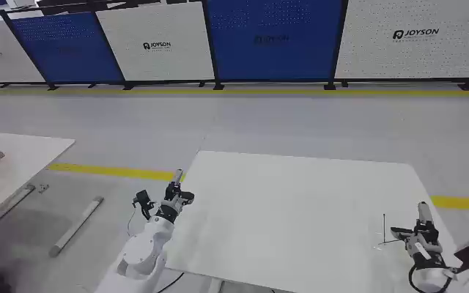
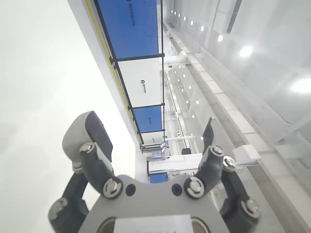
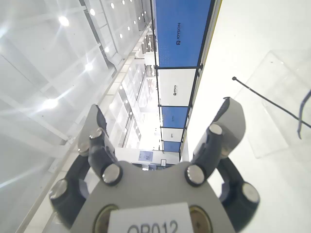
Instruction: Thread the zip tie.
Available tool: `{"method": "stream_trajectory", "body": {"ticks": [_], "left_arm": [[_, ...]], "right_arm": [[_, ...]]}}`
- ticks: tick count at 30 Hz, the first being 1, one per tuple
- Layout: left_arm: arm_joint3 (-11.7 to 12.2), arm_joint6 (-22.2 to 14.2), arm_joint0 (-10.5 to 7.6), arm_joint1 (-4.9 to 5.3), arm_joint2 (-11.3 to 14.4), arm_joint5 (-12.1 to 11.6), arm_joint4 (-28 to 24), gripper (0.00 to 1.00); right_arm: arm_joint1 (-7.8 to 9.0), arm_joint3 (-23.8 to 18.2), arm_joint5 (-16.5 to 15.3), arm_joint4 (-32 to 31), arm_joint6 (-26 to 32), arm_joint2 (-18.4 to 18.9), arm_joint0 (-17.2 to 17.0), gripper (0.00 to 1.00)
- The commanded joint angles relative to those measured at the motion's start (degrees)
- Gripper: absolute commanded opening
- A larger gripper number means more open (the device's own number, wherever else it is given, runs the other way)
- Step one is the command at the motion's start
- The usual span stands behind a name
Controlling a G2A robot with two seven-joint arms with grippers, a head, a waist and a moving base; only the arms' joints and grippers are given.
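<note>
**Work surface.** A white rectangular table (image 1: 293, 212) stands on a grey floor marked with a yellow line (image 1: 110, 171). Behind it is a row of blue and white partition panels (image 1: 271, 36).

**Task item.** A thin black plastic zip tie (image 1: 384, 225) lies near the table's right near corner.
- In the top view it reads as a fine dark line.
- The right wrist view resolves more: the zip tie (image 3: 264, 99) has a small square head at one end. Its strap runs straight across a clear, flat plastic sheet (image 3: 264, 127) lying on the table.
- A dark curved strip (image 3: 302, 109) crosses the strap's far end. It may be a second tie; the view is cut off there, so this cannot be confirmed.

**Right gripper.**
- In the top view the right gripper (image 1: 422, 212) sits at the table's right edge, just beside the zip tie and not touching it.
- In its wrist view the right gripper (image 3: 162, 105) has both fingers spread wide, with nothing between the pads.

**Left gripper.**
- In the top view the left gripper (image 1: 177, 179) sits at the table's left edge, well apart from the zip tie.
- In its wrist view the left gripper (image 2: 150, 122) is likewise spread and holds nothing. Bare tabletop lies on one side of it and the partition panels beyond.
</note>
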Motion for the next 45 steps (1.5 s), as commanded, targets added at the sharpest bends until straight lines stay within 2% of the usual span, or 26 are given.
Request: {"method": "stream_trajectory", "body": {"ticks": [1,2,3,4,5,6,7,8,13,17,28,30,34,37,39,41,45], "left_arm": [[0.0,0.0,0.0,0.0,0.0,0.0,0.0,1.0],[0.0,0.0,0.0,0.0,0.0,0.0,0.0,1.0],[0.0,0.0,0.0,0.0,0.0,0.0,0.0,1.0],[0.0,0.0,0.0,0.0,0.0,0.0,0.0,1.0],[0.0,0.0,0.0,0.0,0.0,0.0,0.0,0.78],[0.0,0.0,0.0,0.0,0.0,0.0,0.0,0.78],[0.0,0.0,0.0,0.0,0.0,0.0,0.0,1.0],[0.0,0.0,0.0,0.0,0.0,0.0,0.0,1.0],[0.0,0.0,0.0,0.0,0.0,0.0,0.0,1.0],[0.0,0.0,0.0,0.0,0.0,0.0,0.0,1.0],[0.0,0.0,0.0,0.0,0.0,0.0,0.0,1.0],[0.0,0.0,0.0,0.0,0.0,0.0,0.0,1.0],[0.0,0.0,0.0,0.0,0.0,0.0,0.0,1.0],[0.0,0.0,0.0,0.0,0.0,0.0,0.0,1.0],[0.0,0.0,0.0,0.0,0.0,0.0,0.0,1.0],[0.0,0.0,0.0,0.0,0.0,0.0,0.0,1.0],[0.0,0.0,0.0,0.0,0.0,0.0,0.0,1.0]], "right_arm": [[0.0,0.0,0.0,0.0,0.0,0.0,0.0,0.78],[0.0,0.0,0.0,0.0,0.0,0.0,0.0,1.0],[0.0,0.0,0.0,0.0,0.0,0.0,0.0,1.0],[0.0,0.0,0.0,0.0,0.0,0.0,0.0,0.78],[0.0,0.0,0.0,0.0,0.0,0.0,0.0,0.78],[0.0,0.0,0.0,0.0,0.0,0.0,0.0,0.78],[0.0,0.0,0.0,0.0,0.0,0.0,0.0,0.78],[0.05,-0.1,0.0,-0.83,0.14,0.13,0.05,1.0],[0.49,-0.81,0.48,-3.7,5.75,2.65,-0.82,1.0],[1.28,-0.79,1.29,-5.48,15.72,6.23,-1.91,1.0],[1.28,-0.79,1.29,-5.48,15.72,6.23,-1.91,1.0],[1.4,-0.92,1.36,-6.08,17.5,6.32,-1.76,1.0],[2.38,0.94,1.67,-2.72,30.96,11.58,-1.22,1.0],[3.01,2.7,2.12,-1.2,37.57,15.26,-0.76,1.0],[3.42,4.54,1.09,-0.15,42.23,17.38,-0.2,1.0],[3.74,7.28,-0.46,1.08,45.64,19.5,0.03,1.0],[4.06,11.89,-1.47,2.19,46.22,22.45,0.54,1.0]]}}
